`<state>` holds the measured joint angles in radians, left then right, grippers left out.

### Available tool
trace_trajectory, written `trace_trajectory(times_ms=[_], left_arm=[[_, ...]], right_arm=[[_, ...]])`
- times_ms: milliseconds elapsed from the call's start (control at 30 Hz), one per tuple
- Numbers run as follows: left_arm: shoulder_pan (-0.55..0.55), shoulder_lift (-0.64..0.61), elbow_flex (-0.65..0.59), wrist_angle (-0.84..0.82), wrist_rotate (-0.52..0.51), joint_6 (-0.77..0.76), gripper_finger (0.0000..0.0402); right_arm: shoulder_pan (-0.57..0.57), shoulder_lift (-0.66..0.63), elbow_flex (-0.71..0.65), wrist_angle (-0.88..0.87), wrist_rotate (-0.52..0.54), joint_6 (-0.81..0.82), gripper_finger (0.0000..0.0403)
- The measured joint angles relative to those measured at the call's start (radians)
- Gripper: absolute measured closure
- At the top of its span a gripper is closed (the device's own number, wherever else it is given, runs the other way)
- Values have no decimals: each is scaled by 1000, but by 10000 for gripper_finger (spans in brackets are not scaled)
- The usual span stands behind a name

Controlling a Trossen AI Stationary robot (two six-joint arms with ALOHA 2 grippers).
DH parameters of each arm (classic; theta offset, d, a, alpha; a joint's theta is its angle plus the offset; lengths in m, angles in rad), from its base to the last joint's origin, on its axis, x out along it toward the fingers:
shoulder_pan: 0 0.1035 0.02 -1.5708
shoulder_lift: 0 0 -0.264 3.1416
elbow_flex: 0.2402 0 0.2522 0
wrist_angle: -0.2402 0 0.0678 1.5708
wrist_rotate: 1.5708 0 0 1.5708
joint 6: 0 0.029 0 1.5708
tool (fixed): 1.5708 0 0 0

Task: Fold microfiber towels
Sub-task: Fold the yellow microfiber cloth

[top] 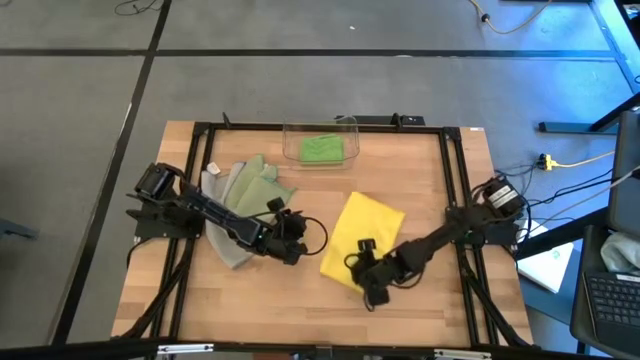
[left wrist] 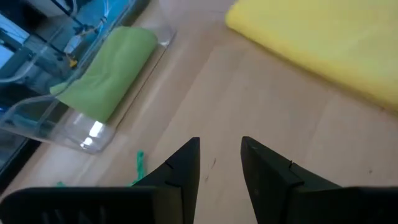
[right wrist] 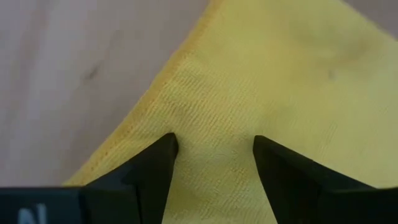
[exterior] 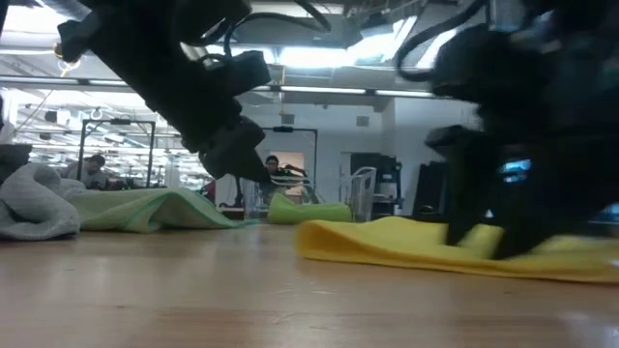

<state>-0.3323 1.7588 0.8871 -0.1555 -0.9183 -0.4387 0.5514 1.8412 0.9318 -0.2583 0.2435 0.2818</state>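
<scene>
The step in hand is the folding of the yellow towel (top: 362,240), which lies in the middle of the wooden counter (top: 440,300), a little to the right. In the low view it looks already doubled once, with a thick rounded fold on its left side. The right gripper (top: 368,283) is down at the near edge of this towel. In the right wrist view its jaws stand apart, both to the right of a hemmed edge, with the cloth under them and not yet pinched. So the judgement is that this gripper is about to take the edge for another fold.

The left gripper (top: 292,248) hovers just to the left of the yellow towel, over bare wood. Its jaws are released, with a narrow gap between them, and they hold nothing.

The bright green towel (top: 322,149) is already folded and lies inside the clear plastic bin (top: 348,125) at the far edge of the counter. The pale sage green towel (top: 258,182) and the grey towel (top: 222,235) lie together in a loose heap on the left side, partly under the left arm, and they are not yet folded.

The next move probably calls for the right jaws to close on the edge, taking only the layers that are wanted. Then the edge must be lifted and carried across to the opposite edge. The left gripper could press the other side so that the soft cloth does not slide.
</scene>
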Motion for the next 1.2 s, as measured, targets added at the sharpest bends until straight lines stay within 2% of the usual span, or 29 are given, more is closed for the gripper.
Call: trace_trajectory(times_ms=[233,400,467,600,733,800,900,967,1133,1200], left_arm=[[12,0,-1,89,-9,84,292],[13,0,-1,191,43,186,292],[13,0,-1,275,123,262,292],[13,11,-1,514,374,487,292],[26,55,-1,751,428,658,292],[58,86,6,839,490,679,292],[122,160,46,849,616,630,292],[160,214,81,828,661,611,292],[213,334,182,778,772,575,292],[215,364,220,725,782,573,292]], right_arm=[[121,-54,-4,-181,-38,136,177],[193,-75,-8,-192,57,168,177],[217,-93,-10,-207,112,172,177],[250,-170,-9,-193,230,173,177],[273,-257,-9,-189,343,180,177],[278,-291,-7,-176,415,186,177],[277,-300,-7,-120,517,176,177],[265,-283,-7,-57,548,140,177],[237,-204,-6,-24,515,109,177],[230,-168,-6,-37,515,120,177]])
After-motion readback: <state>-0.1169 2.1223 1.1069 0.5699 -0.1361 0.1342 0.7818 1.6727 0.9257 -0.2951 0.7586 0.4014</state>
